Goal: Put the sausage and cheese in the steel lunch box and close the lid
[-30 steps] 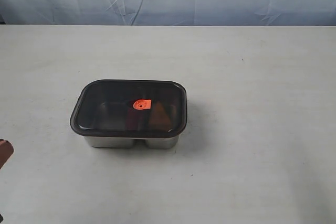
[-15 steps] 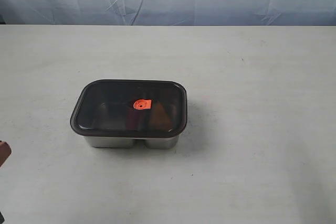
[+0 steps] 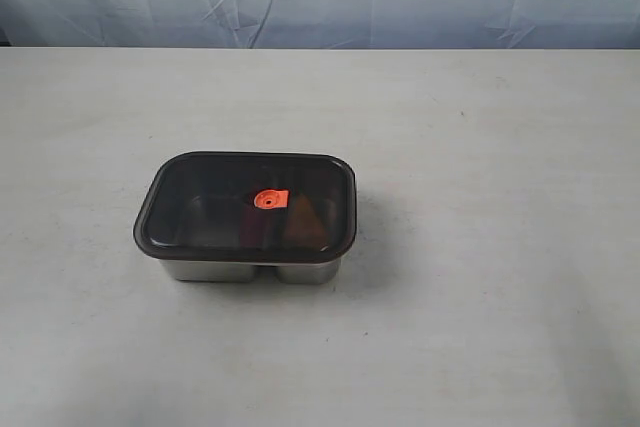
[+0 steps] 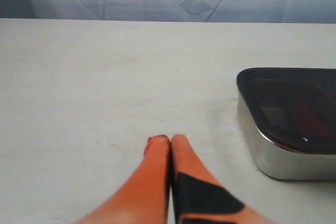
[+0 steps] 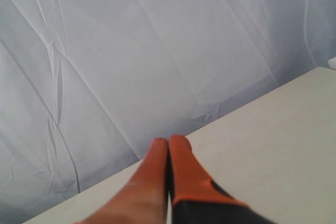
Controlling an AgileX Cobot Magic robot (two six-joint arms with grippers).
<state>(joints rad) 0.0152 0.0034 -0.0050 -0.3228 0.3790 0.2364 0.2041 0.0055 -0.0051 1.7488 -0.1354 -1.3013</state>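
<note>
- left wrist view: the left gripper (image 4: 170, 139) has its two orange fingers pressed flat together, tip against tip, with nothing between them.
- it hangs well above a bare stretch of the table (image 4: 94, 87), apart from the steel lunch box (image 4: 273, 156), whose near rounded corner and shiny wall show close by.
- right wrist view: the right gripper (image 5: 168, 140) is likewise closed, fingers touching along their length and holding nothing.
- it is aimed at the pale blue backdrop cloth (image 5: 131, 51) past a table edge, with only a strip of the tabletop under it; the box does not show in this view.
- exterior view: the steel lunch box (image 3: 250, 271) stands well in from every edge of the table (image 3: 480, 247), somewhat toward the left edge.
- the lid (image 3: 215, 202) sits flat on the box and covers its whole rim, dark and half see-through, with the small orange valve (image 3: 270, 199) at its centre.
- through the lid the divider shows faintly, and a warm orange-brown patch (image 3: 303, 225) lies in the right-hand compartment; it is too dim to tell whether it is the cheese.
- in the left wrist view a dull red shape (image 4: 310, 121) shows under the lid, likely the sausage, though its outline is blurred.
</note>
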